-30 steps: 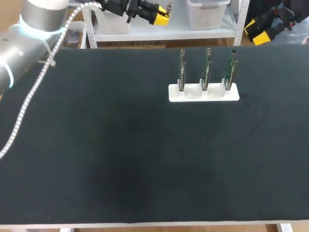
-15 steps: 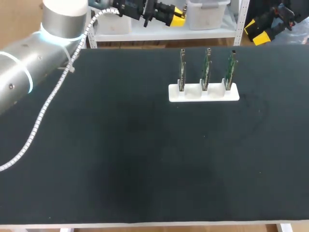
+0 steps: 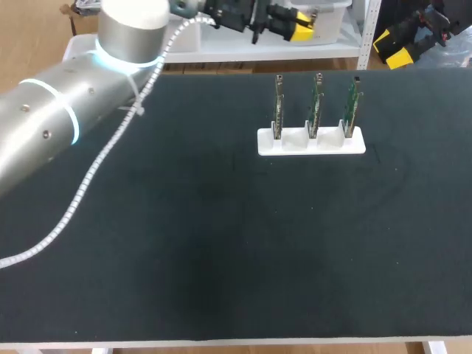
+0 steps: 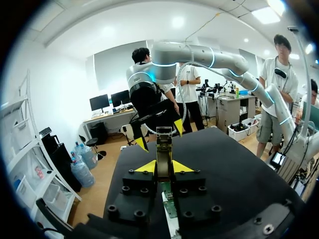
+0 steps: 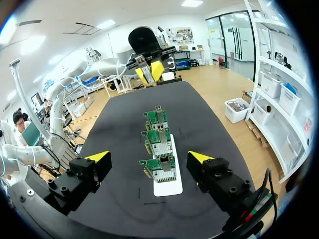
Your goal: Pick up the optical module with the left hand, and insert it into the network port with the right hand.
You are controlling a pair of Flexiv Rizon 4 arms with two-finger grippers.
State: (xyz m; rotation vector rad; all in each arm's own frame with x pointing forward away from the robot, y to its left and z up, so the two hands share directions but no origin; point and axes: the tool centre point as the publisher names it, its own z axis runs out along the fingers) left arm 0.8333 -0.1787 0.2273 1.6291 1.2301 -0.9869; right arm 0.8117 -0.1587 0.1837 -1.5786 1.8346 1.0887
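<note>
Seen from above, the left gripper [image 3: 301,28] hangs past the far edge of the matte black table [image 3: 184,258], well apart from the white holder [image 3: 311,141] with its three upright green cards [image 3: 314,103]. The left wrist shows its fingers clamped on the module [image 4: 163,149], a small, stiff metal stick that is probably light and slick and best taken by its flat sides. At the right wrist, the right gripper [image 5: 148,160] stands wide apart with the cards ahead of it.

left gripper [image 4: 164,168]: fingers [image 4: 143,167] clamp upright optical module [image 4: 164,147] | right arm [image 4: 199,55]: ahead, at table's [image 4: 224,169] far end
</note>
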